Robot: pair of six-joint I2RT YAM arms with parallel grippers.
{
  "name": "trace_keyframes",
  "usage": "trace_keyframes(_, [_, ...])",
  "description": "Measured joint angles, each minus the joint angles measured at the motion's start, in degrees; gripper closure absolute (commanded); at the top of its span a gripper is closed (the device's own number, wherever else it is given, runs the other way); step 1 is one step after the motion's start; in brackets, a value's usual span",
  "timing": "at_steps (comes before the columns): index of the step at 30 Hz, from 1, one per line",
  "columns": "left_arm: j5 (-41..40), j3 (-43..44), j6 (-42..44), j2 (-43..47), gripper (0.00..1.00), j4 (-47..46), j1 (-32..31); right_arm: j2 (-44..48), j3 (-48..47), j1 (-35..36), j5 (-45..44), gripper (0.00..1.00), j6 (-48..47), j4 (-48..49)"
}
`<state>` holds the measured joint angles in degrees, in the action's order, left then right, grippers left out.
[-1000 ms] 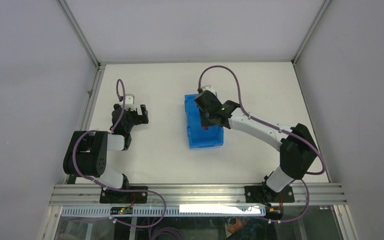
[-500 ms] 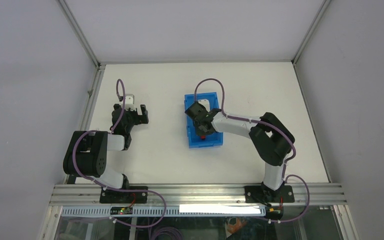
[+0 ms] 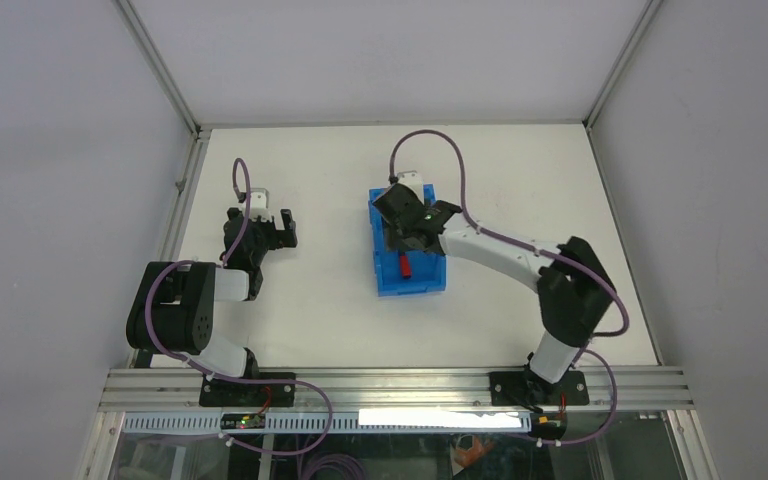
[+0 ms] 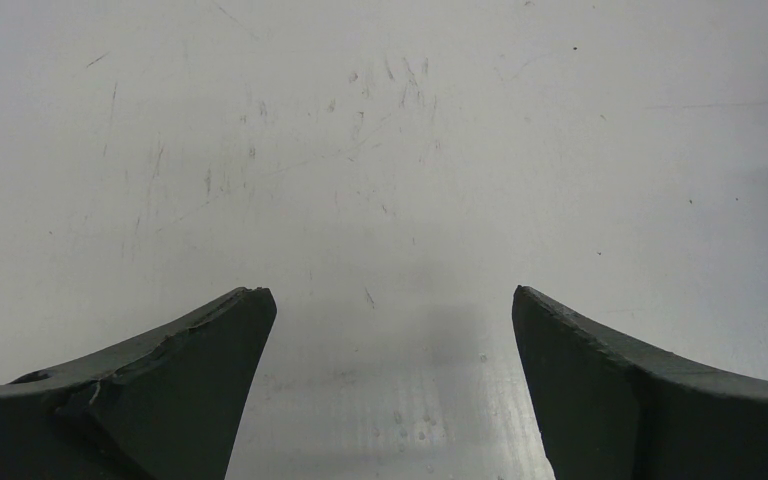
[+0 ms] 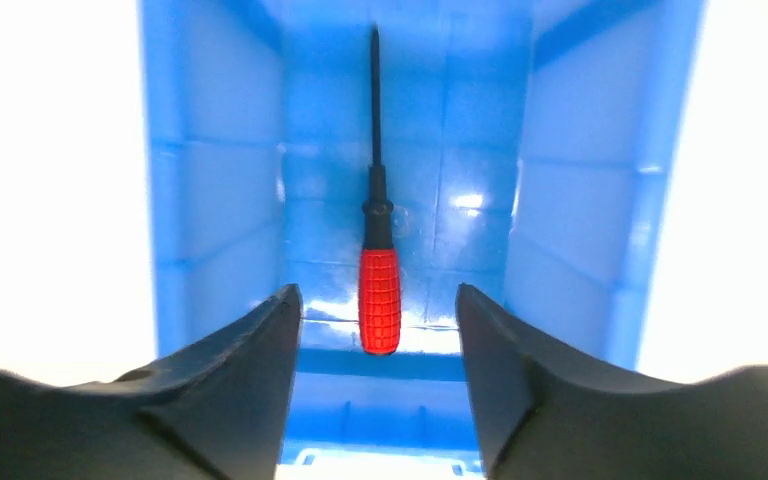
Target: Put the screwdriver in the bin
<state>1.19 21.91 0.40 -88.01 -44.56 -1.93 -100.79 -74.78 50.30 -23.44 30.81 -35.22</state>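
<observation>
The screwdriver (image 5: 379,300), with a red handle and a dark shaft, lies lengthwise on the floor of the blue bin (image 5: 220,180). My right gripper (image 5: 377,290) hangs open over the bin. Its fingers stand on either side of the handle with gaps, touching nothing. From above, the red handle (image 3: 405,264) shows just in front of the right gripper (image 3: 405,238), inside the bin (image 3: 428,285) at mid-table. My left gripper (image 3: 285,230) is open over bare table on the left, and the left wrist view shows nothing between the fingers of that gripper (image 4: 392,295).
The white table (image 3: 320,300) is walled by grey panels and metal frame posts at the back and sides. A purple cable (image 3: 430,140) loops above the right wrist. The left arm (image 3: 185,310) is folded near the table's left edge.
The right gripper went from shut to open and let go of the screwdriver, which now lies in the bin. The right wrist dipped toward the bin's near end, then drew back. The left arm stayed still.
</observation>
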Motion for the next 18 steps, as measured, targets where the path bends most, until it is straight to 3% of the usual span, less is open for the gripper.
trace_keyframes(3, [0.0,0.0,0.0,0.0,0.01,0.0,0.0,7.1,-1.3,0.0,-1.9,0.03,-3.1,0.1])
trace_keyframes(4, [0.0,0.0,0.0,0.0,0.01,0.0,0.0,9.0,-1.6,0.0,-2.4,0.01,-3.7,0.2])
trace_keyframes(11, [0.0,0.0,0.0,0.0,0.01,0.0,0.0,23.4,-0.9,-3.3,-9.8,0.01,-11.0,-0.3])
trace_keyframes(18, [0.0,0.0,0.0,0.0,0.01,0.0,0.0,34.9,7.0,-21.0,-12.6,0.01,-12.8,-4.5])
